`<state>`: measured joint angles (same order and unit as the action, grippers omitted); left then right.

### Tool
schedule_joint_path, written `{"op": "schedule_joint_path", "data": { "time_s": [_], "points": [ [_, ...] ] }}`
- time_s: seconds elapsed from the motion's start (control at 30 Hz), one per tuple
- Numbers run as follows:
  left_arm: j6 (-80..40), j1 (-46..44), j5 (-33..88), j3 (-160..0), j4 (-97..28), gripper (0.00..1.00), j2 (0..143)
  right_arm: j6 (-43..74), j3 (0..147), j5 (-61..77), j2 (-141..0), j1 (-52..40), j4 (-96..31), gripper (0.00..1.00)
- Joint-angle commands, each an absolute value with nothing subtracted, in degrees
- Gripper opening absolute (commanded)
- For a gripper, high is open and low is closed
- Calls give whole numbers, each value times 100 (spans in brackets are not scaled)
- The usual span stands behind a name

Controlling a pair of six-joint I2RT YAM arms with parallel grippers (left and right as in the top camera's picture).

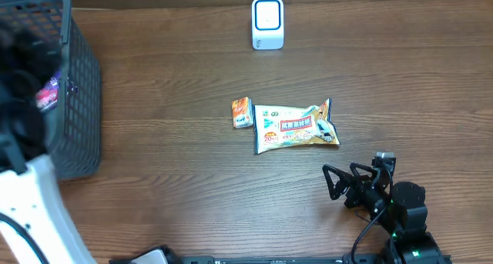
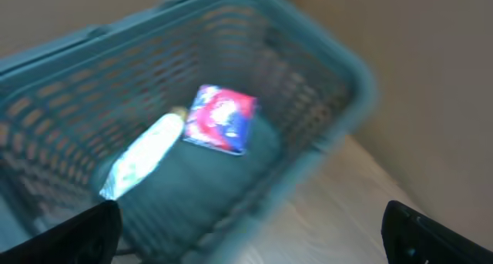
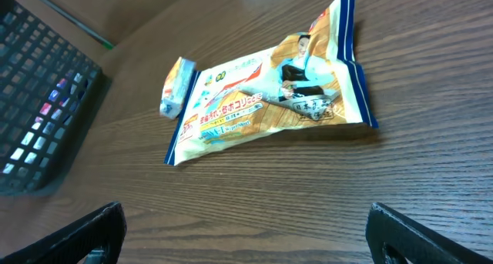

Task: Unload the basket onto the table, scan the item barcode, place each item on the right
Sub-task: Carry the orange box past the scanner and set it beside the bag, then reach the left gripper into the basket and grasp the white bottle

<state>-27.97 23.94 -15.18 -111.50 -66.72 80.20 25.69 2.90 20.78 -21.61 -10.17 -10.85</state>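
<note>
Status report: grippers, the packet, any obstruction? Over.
Left gripper open over basket. Right gripper open, short of snack packet. Small orange pack beside it. Approach unobstructed.

The right arm (image 1: 408, 218) stands at the near right corner of the table (image 1: 192, 179) and extends low toward the middle. Its right gripper (image 1: 344, 183) is just above the wood, jaws spread wide and holding nothing. In its wrist view the two fingertips (image 3: 85, 233) sit at the bottom corners of the frame. The left arm (image 1: 31, 202) shows as a white link at the near left corner, leaning toward the far left corner. The left gripper (image 2: 250, 237) points downward, jaws likewise wide and empty. From overhead it is only a dark blur, probably held high above the left edge.
</note>
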Motion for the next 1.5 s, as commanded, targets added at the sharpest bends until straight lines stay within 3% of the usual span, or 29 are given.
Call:
{"op": "schedule_joint_path", "data": {
  "time_s": [0.0, 0.13, 0.3, 0.6, 0.9, 1.47],
  "points": [
    [-2338, 3741, -167, -11153, -6571, 100, 8471, 2567, 425, 2176, -2137, -1039, -1155, 100],
    [-1848, 4386, 231, -11153, -6410, 100, 9035, 2567, 425, 2178, -2137, -1039, -1157, 100],
    [-888, 4499, 38, -11153, -6228, 100, 9843, 2563, 425, 2169, -2137, -1039, -1153, 100],
    [290, 4497, -1219, -11146, -6534, 99, 11238, 2543, 425, 2097, -2137, -1039, -1197, 100],
    [386, 4497, -1975, -11146, -6344, 100, 12125, 2543, 425, 1761, -2137, -1039, -1234, 100],
    [473, 4460, -1695, -11104, -5944, 100, 12982, 2543, 425, 1540, -2141, -1039, -1238, 100]
  ]
}}
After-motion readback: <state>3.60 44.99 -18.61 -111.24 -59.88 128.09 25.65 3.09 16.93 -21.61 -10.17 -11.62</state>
